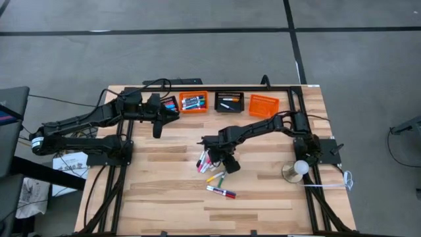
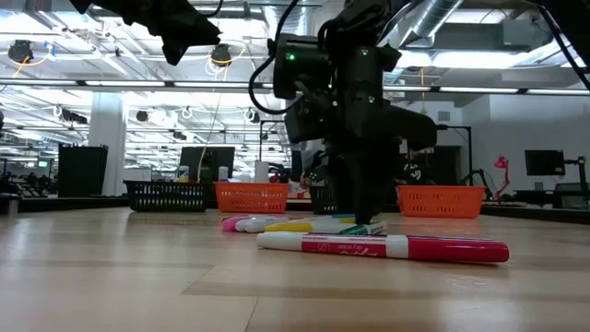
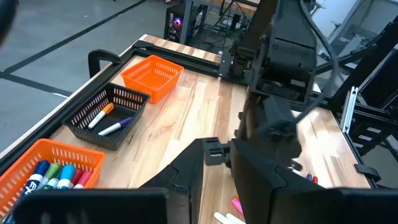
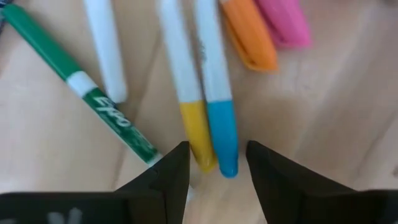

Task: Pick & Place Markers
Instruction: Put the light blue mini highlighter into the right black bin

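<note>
The right gripper (image 4: 214,163) hangs low over the loose markers (image 1: 214,172) in the middle of the table, its fingers parted and holding nothing. Between the tips lie a yellow-capped marker (image 4: 186,93) and a blue-capped marker (image 4: 217,99), touching side by side. I think it should shift a little to take only one, then close. The left gripper (image 1: 158,126) waits near the baskets (image 1: 193,103); it is partly open and holds nothing.
</note>
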### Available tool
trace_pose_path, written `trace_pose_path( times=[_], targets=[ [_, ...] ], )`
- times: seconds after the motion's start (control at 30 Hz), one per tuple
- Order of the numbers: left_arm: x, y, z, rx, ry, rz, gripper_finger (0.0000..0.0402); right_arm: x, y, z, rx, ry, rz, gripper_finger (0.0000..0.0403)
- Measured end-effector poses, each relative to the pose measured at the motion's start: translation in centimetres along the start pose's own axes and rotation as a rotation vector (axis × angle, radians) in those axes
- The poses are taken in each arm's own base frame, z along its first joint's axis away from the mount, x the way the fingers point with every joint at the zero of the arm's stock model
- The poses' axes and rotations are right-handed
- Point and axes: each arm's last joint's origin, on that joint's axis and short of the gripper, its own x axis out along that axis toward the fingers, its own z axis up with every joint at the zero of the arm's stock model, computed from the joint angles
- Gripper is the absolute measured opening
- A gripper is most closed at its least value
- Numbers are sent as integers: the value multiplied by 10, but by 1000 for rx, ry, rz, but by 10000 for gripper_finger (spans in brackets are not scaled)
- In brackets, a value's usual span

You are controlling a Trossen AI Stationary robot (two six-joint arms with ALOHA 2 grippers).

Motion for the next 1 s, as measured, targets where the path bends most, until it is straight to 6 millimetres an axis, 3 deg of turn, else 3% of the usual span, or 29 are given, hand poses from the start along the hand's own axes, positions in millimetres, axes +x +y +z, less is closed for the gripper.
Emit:
trace_pose_path(
  times=[0.57,0.8,1.0],
  targets=[
    [0,0,0,5,-1,0,80,-7,-15,-14,90,87,12,149],
    [0,0,0,5,-2,0,80,-31,-23,-1,74,37,-3,138],
    [0,0,0,5,-2,0,80,-34,1,21,-70,-52,10,137]
  ],
)
